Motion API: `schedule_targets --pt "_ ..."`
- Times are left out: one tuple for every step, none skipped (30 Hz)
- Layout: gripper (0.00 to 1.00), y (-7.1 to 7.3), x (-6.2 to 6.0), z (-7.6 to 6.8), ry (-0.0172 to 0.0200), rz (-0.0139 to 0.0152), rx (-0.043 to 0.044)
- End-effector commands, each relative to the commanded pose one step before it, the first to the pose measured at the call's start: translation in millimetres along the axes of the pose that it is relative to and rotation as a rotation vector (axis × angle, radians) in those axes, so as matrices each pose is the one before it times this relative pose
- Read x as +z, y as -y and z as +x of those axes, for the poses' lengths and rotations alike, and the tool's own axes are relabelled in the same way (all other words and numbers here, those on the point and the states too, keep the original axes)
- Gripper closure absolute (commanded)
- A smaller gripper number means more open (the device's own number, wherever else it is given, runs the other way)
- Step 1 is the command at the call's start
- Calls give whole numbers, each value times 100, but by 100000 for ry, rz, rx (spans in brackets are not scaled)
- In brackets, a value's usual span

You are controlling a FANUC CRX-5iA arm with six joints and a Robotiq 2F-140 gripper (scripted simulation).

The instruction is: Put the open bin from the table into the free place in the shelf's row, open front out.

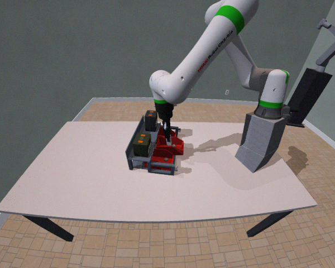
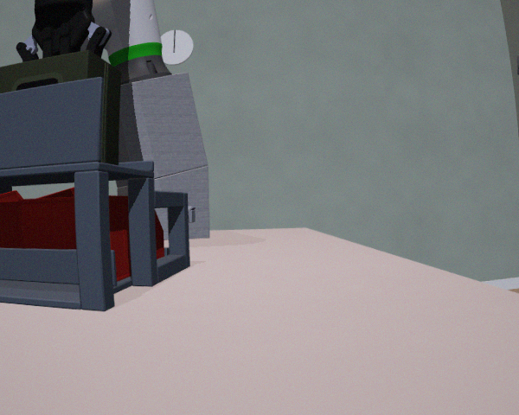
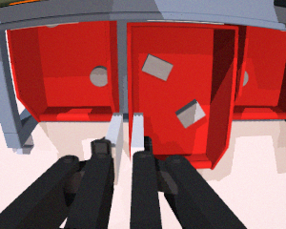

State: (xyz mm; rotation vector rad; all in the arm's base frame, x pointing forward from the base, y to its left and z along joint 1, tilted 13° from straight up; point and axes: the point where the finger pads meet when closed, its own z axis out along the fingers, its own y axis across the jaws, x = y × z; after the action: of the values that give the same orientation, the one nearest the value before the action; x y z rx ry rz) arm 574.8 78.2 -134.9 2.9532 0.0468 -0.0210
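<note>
In the wrist view the middle red bin (image 3: 177, 90) stands in the row between two other red bins (image 3: 63, 71) (image 3: 264, 71). Its open front reaches farther out than theirs. Two grey parts (image 3: 157, 67) (image 3: 191, 114) lie in it. My gripper (image 3: 128, 127) is shut to a narrow slit, with its tips just over the bin's front left corner. I see the bin's red left wall between the pads. In the top view the gripper (image 1: 168, 140) points down over the red bins (image 1: 170, 147) in the grey shelf (image 1: 150, 149).
Two dark green boxes (image 1: 141, 143) (image 1: 151, 119) sit on the shelf's upper board, close to the left of my wrist. One also shows in the exterior view (image 2: 54, 71). The robot's grey base (image 1: 261, 138) stands at the right of the table.
</note>
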Motion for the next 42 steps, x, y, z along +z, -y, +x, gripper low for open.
schedule_targets --pt "94 5 -400 -33 -49 6 -1" --pt "94 0 -183 -27 0 0 0" --pt "94 0 -182 -26 0 0 0" --pt "94 0 -180 -26 0 0 0" --pt "94 0 -178 -26 0 0 0" --pt "94 0 -177 -25 0 0 0" --pt "94 0 -174 -25 0 0 0" --pt "94 0 -170 -25 0 0 0" --pt "94 0 -169 -24 0 0 0" --pt "94 0 -165 -24 0 0 0" --pt "94 0 -161 -24 0 0 0" --pt "94 0 -158 -23 0 0 0" --pt "94 0 -153 -22 0 0 0" --pt "94 0 -149 -22 0 0 0" --pt "94 0 0 0 0 0 0" --pt "94 0 0 0 0 0 0" --pt "94 0 -145 -21 0 0 0" --pt "94 0 -140 -20 0 0 0" --pt "94 0 -135 -20 0 0 0" --pt "94 0 -130 -19 0 0 0" --pt "94 0 -125 -18 0 0 0" --pt "94 0 -119 -17 0 0 0" --pt "94 0 -114 -17 0 0 0" --pt "94 0 -108 -16 0 0 0" --pt "94 0 -103 -15 0 0 0" --pt "94 0 -97 -14 0 0 0" --pt "94 0 -90 -13 0 0 0" --pt "94 0 -84 -12 0 0 0" --pt "94 0 -78 -12 0 0 0" --pt "94 0 -72 -11 0 0 0" --pt "94 0 -67 -10 0 0 0" --pt "94 0 0 0 0 0 0" --pt "94 0 0 0 0 0 0" --pt "94 0 -61 -9 0 0 0" --pt "94 0 -55 -8 0 0 0" --pt "94 0 -49 -7 0 0 0" --pt "94 0 -44 -6 0 0 0" --pt "94 0 -38 -6 0 0 0" --pt "94 0 -33 -5 0 0 0" --pt "94 0 -28 -4 0 0 0" --pt "94 0 -24 -4 0 0 0" --pt "94 0 -19 -3 0 0 0"
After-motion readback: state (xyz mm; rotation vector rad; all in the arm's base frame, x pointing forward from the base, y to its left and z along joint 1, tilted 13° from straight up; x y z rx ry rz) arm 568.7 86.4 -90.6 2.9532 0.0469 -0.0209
